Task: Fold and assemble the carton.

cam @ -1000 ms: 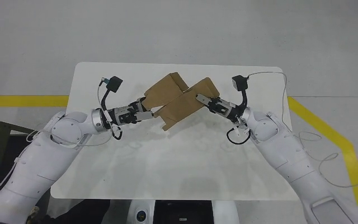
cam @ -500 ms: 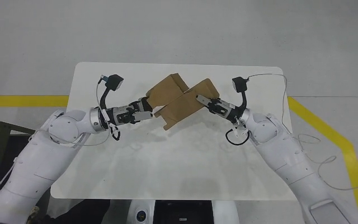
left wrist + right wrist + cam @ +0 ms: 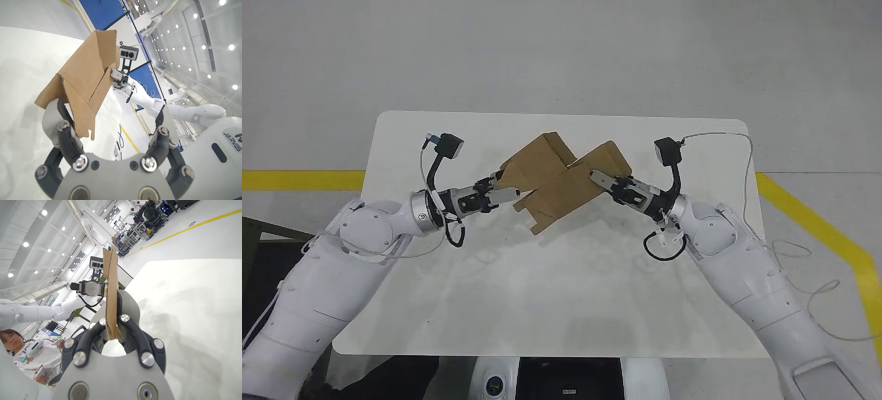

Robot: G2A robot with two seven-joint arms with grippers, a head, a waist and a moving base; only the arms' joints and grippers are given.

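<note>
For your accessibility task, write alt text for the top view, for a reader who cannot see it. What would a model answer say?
A partly folded brown carton is held above a white table between two white robot arms. The right gripper is shut on one edge, and the left gripper is at the opposite end.

White table [image 3: 542, 300] – rounded corners – on grey floor [image 3: 542, 50].

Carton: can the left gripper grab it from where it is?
Probably yes: the left gripper is open with a corner of the carton between its fingers, nothing blocking; the right gripper clamps the far edge.
</note>
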